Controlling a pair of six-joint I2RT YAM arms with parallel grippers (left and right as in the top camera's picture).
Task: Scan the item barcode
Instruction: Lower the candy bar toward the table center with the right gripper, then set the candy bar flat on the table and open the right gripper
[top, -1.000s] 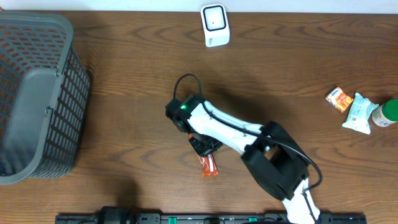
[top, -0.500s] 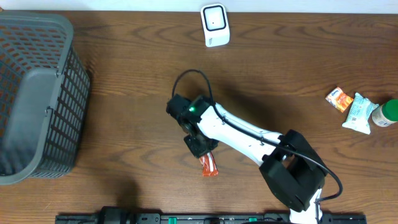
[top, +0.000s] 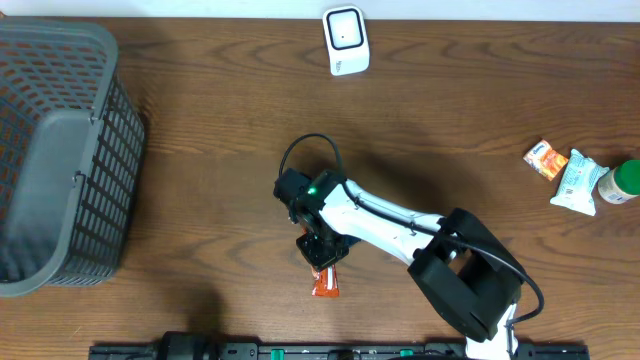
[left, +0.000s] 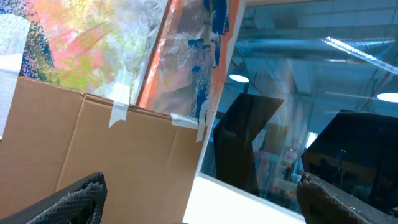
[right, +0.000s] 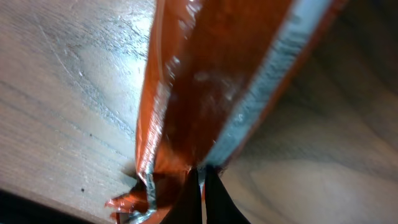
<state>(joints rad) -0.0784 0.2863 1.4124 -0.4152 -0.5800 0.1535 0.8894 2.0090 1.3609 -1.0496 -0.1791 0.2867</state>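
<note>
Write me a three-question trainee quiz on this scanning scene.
1. True or false: the right pincer is shut on the orange packet.
2. The white scanner stands at which edge of the table? A) far B) near C) right
3. Fill in: the grey basket sits on the table's ___ side.
Key: 1 true; 2 A; 3 left.

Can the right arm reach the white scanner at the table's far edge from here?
Probably yes. The right gripper, shut on an orange foil packet, has only bare wooden table between it and the white plastic scanner; the arm is bent, not stretched.
</note>
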